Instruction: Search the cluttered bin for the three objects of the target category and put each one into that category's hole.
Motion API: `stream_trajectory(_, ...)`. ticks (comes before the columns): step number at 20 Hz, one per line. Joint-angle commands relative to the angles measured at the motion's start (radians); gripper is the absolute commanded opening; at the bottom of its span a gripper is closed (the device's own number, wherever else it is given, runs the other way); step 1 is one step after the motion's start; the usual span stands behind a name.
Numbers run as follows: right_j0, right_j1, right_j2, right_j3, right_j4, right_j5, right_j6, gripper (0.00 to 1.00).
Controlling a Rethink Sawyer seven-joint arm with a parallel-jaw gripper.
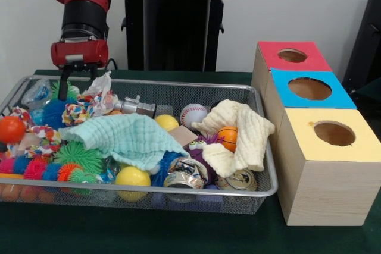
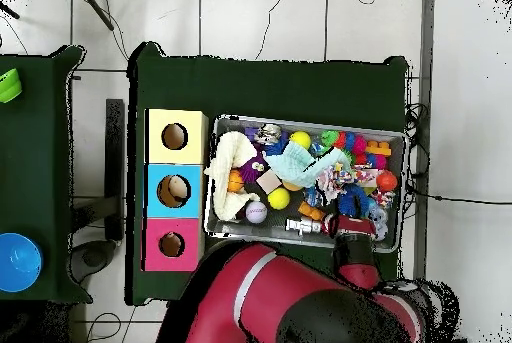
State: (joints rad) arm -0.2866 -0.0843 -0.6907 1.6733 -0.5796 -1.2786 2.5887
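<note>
- Front: gripper (image 1: 76, 81) low at the wire bin's (image 1: 265, 147) far left corner, over a blue spiky ball (image 1: 55, 111); jaw state can't tell. Three hole boxes (image 1: 309, 90) right of bin.
- Overhead: gripper (image 2: 350, 227) at bin edge by clutter; boxes (image 2: 173, 190) left.

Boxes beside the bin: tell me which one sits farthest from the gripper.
The yellow-topped box: it ends the row opposite the gripper, beyond the blue box and red box.

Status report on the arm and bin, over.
Red end effector low over the wire mesh bin's far corner, grip state unclear. Nothing held. Mint green cloth and cream cloth covering toys.
</note>
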Motion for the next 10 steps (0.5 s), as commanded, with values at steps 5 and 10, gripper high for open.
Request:
stream_trajectory(5, 0.018, 0.011, 0.074, -0.029, -0.027, -0.016, -0.097, 1.0)
stream_trajectory(10, 0.023, 0.016, 0.068, -0.035, -0.033, -0.012, -0.104, 1.0)
